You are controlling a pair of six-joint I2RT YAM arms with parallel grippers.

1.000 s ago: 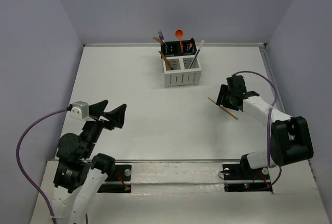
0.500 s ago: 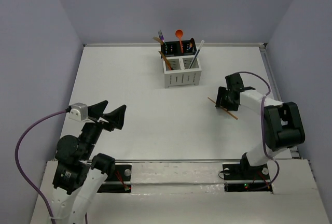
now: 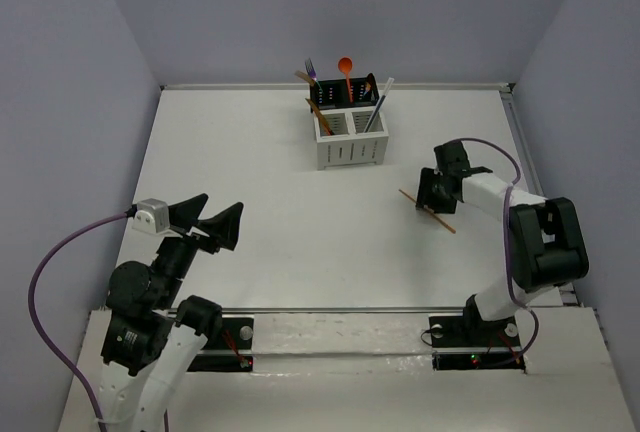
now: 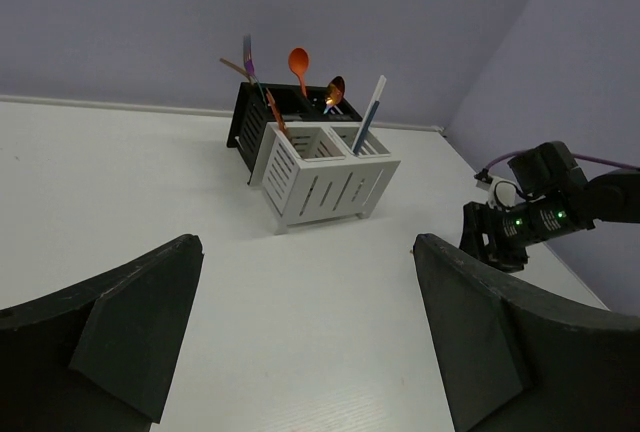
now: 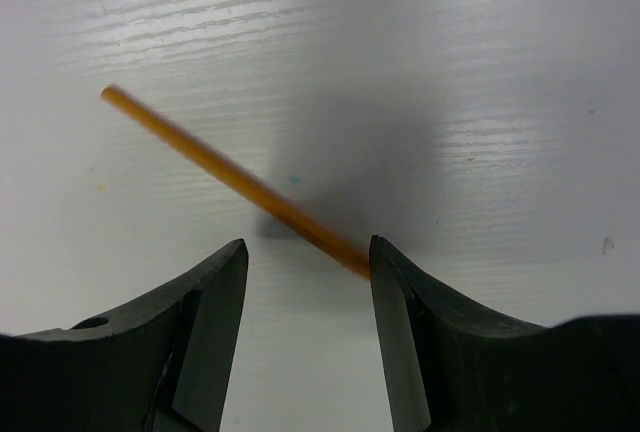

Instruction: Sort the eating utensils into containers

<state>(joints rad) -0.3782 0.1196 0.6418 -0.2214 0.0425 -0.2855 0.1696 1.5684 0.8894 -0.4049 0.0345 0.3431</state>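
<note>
Right pincer [image 5: 305,252] partly open, low over bench [image 3: 260,192], jaws straddling orange chopstick [image 5: 220,167], likely lined up for grab; nothing clamped. Chopstick flat on bench, well apart from containers [image 3: 350,152]. Left pincer [image 4: 300,292] wide open, empty, parked aside.

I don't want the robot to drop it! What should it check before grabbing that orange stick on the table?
1. Right gripper open: ok.
2. Orange chopstick centred between its fingers: not ok, it slants against one finger.
3. Fingers low enough to pinch: cannot tell.
4. Containers upright: ok.
5. Left gripper open, well clear: ok.
</note>
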